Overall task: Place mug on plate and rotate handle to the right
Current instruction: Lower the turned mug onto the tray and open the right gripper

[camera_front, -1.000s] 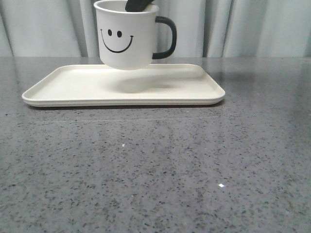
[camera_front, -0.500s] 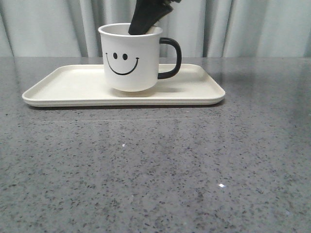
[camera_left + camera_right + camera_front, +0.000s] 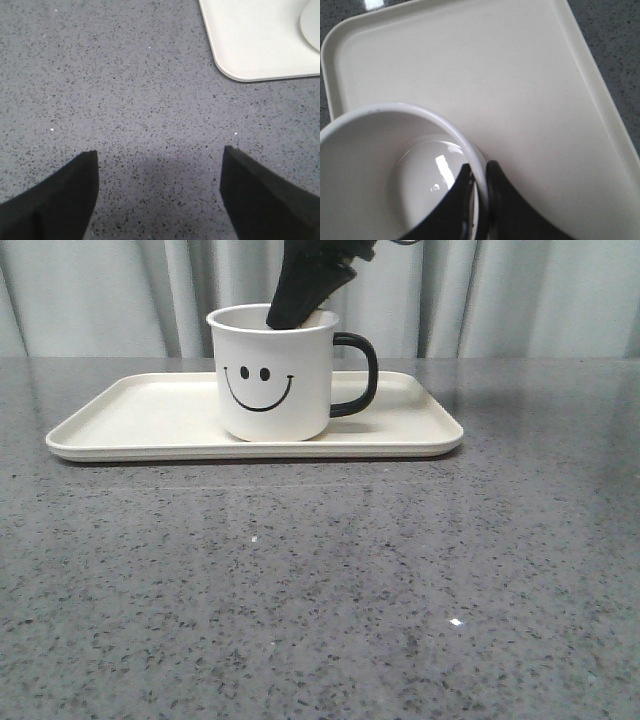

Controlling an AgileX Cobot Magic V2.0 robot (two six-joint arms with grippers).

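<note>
The white mug [image 3: 273,375] with the black smiley face stands upright on the cream plate [image 3: 140,420], near its middle. Its black handle [image 3: 358,374] points to the right. My right gripper [image 3: 300,300] comes down from above and is shut on the mug's rim, one finger inside and one outside; the right wrist view shows the mug [image 3: 380,160], the right gripper [image 3: 479,176] pinching its wall, and the plate [image 3: 520,90] under it. My left gripper [image 3: 159,165] is open and empty over bare tabletop, near a plate corner [image 3: 250,55].
The grey speckled table [image 3: 320,590] stretches in front of the plate. Pale curtains [image 3: 520,290] hang behind the table's far edge.
The right gripper has lowered the mug from above the plate down onto it, shifting slightly right. The handle has stayed pointing right.
</note>
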